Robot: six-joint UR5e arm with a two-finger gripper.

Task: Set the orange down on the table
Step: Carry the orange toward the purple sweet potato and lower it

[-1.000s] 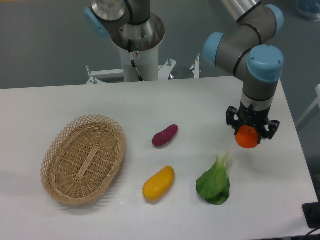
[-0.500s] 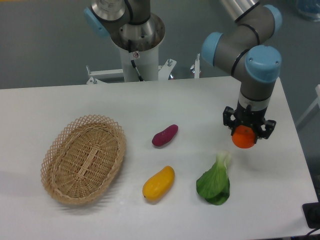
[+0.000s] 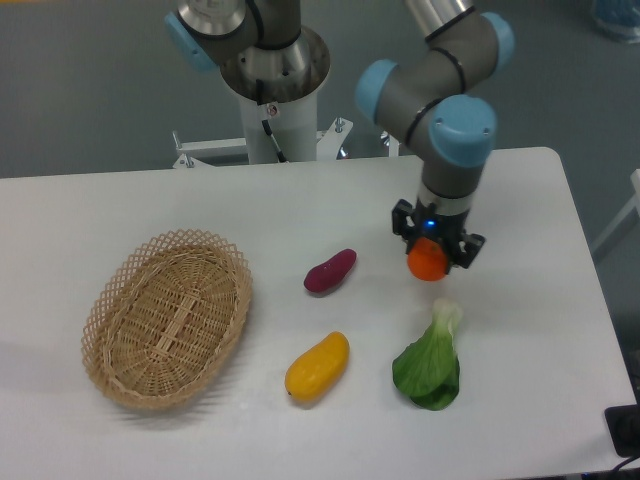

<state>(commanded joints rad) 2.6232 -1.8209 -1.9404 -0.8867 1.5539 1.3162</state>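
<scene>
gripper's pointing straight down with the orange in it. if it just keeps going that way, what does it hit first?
Most likely bare table. The gripper holds the orange. The bok choy lies nearer the camera, probably outside that line, though depth is unclear.

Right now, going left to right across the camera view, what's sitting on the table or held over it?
Wicker basket → yellow mango-like fruit → purple sweet potato → orange, held in the gripper. The leafy green lies right below the orange, so its place in the order is unclear.

Dull grey-green floor (image 3: 90, 90) lay behind. White metal bracket frame (image 3: 215, 148) stood at far edge. Lighting was even.
</scene>
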